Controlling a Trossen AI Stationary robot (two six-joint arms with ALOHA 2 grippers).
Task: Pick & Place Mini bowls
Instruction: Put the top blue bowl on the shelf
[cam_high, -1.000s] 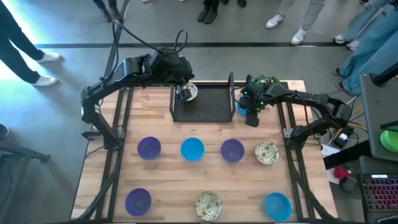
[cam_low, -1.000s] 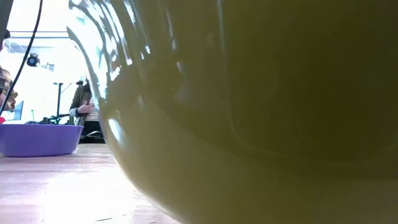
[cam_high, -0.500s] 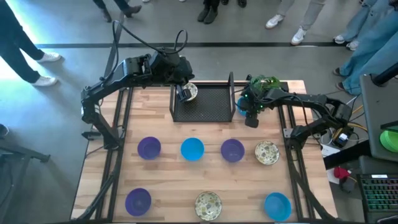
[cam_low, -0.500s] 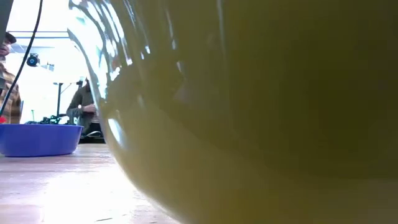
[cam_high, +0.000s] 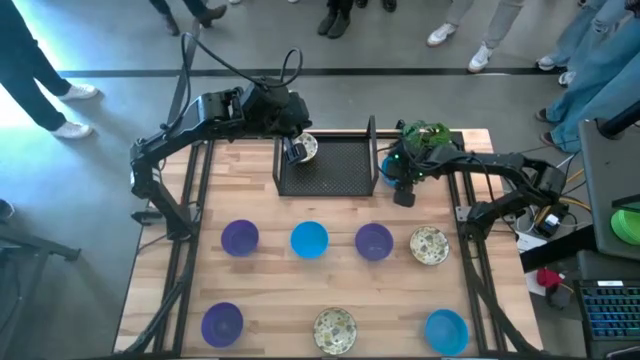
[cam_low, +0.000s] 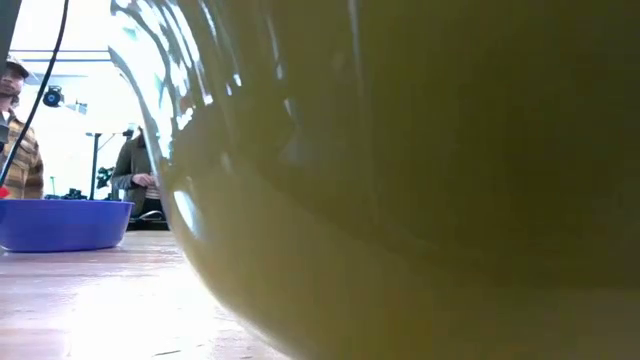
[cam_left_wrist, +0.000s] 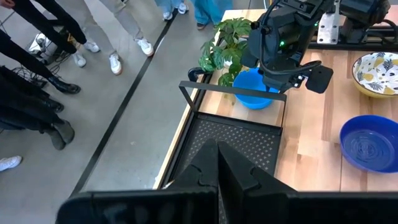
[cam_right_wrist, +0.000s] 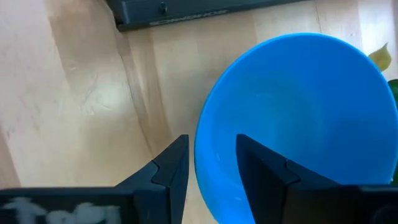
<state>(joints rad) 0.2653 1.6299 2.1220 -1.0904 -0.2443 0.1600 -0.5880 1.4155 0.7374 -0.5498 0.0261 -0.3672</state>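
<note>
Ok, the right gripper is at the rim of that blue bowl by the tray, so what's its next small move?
Probably close its fingers: the right gripper straddles the rim of the blue bowl, which looks still down beside the black mesh tray. After that the bowl needs height to clear the tray's wall.

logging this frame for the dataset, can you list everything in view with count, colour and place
blue bowls: three; one in the middle row, one at the near right corner, one by the tray's right side with its rim between the right claw's fingers
purple bowls: three; two in the middle row, one near left
speckled bowls: three; middle row right, near centre, one over the tray's far left corner
mesh tray: one, black, far centre
plant: one, green, far right
table: one, light wood
people: several, legs and shoes beyond the far edge
left claw: shut, at the speckled bowl over the tray
right claw: astride the blue bowl's rim
</note>
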